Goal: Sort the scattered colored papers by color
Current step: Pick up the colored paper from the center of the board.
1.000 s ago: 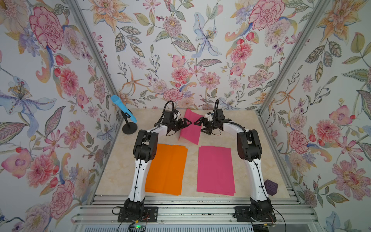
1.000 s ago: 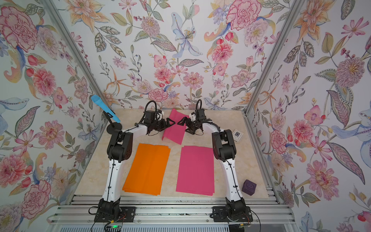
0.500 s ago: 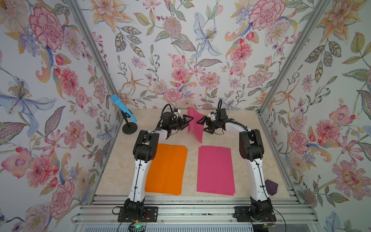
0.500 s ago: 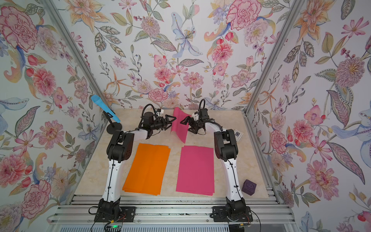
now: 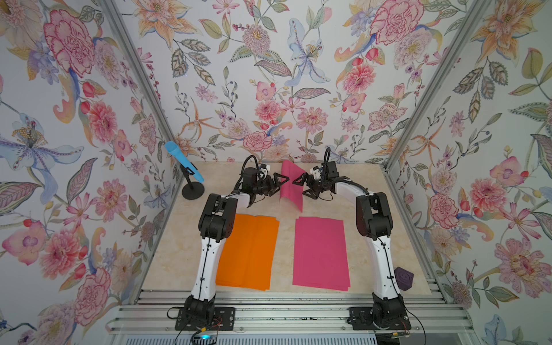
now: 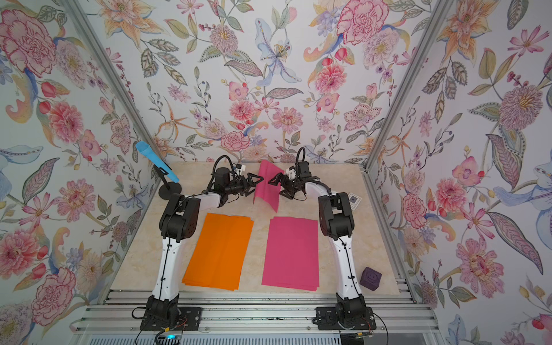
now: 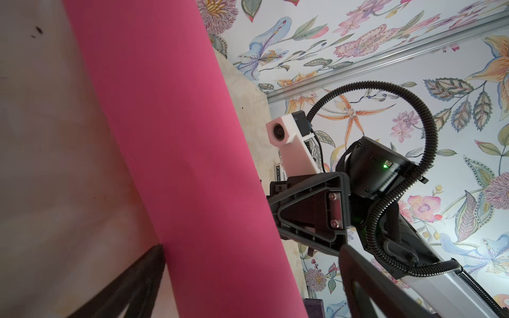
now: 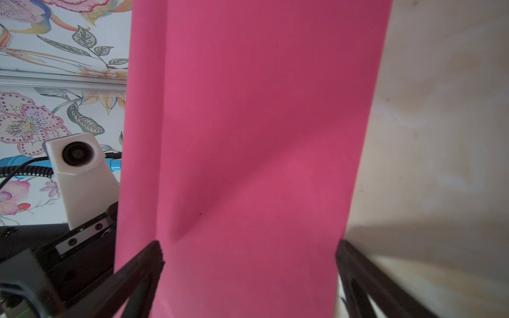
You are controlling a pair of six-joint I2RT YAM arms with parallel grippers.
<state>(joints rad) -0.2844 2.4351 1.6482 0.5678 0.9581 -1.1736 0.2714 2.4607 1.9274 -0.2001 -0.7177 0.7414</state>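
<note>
White card (image 6: 355,200) in a top view

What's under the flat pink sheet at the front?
Edges of more pink paper peek from under the flat sheet, on the table. How many, or anything else beneath, is hidden.

From my console I see a beige marble-patterned tabletop (image 5: 179,254) boxed in behind and on both sides by evenly lit pastel floral wallpaper walls (image 5: 268,89), silver aluminium posts (image 5: 142,89) at its far corners, a ribbed aluminium rail (image 5: 283,310) along its near edge.
</note>
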